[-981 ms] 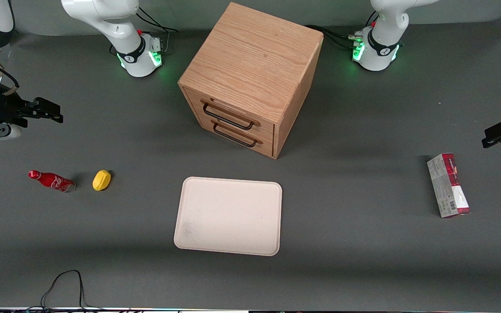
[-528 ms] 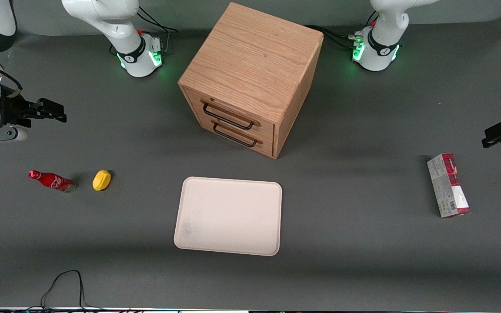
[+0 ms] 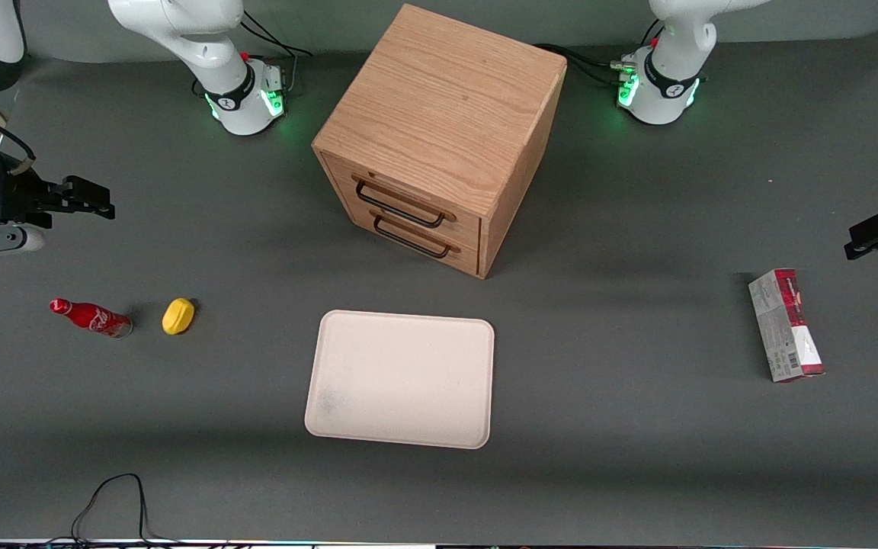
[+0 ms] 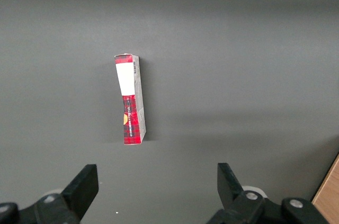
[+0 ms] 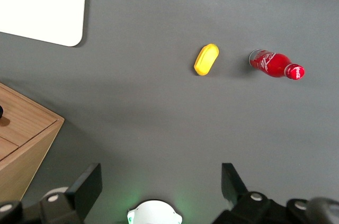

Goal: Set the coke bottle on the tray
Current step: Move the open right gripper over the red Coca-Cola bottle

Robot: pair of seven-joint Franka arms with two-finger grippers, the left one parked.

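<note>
Matte dark grey worktop [image 3: 637,457] carries, largest first: an oak-grain wooden cabinet [image 3: 439,137] with two drawers and dark wire handles; the tray [image 3: 401,378], smooth cream-white, rounded corners, low rim; a red-and-grey rectangular carton [image 3: 785,325] toward the parked arm's end, print too small to read. The coke bottle [image 3: 91,317], glossy red with white script, red cap and silvery base, lies on its side toward the working arm's end, just beside a small yellow oval piece [image 3: 178,316], well apart from the tray. Tool [image 3: 96,200] hangs above the worktop, farther from the front camera than the bottle, black fingers [image 5: 85,188] spread wide, holding nothing.
</note>
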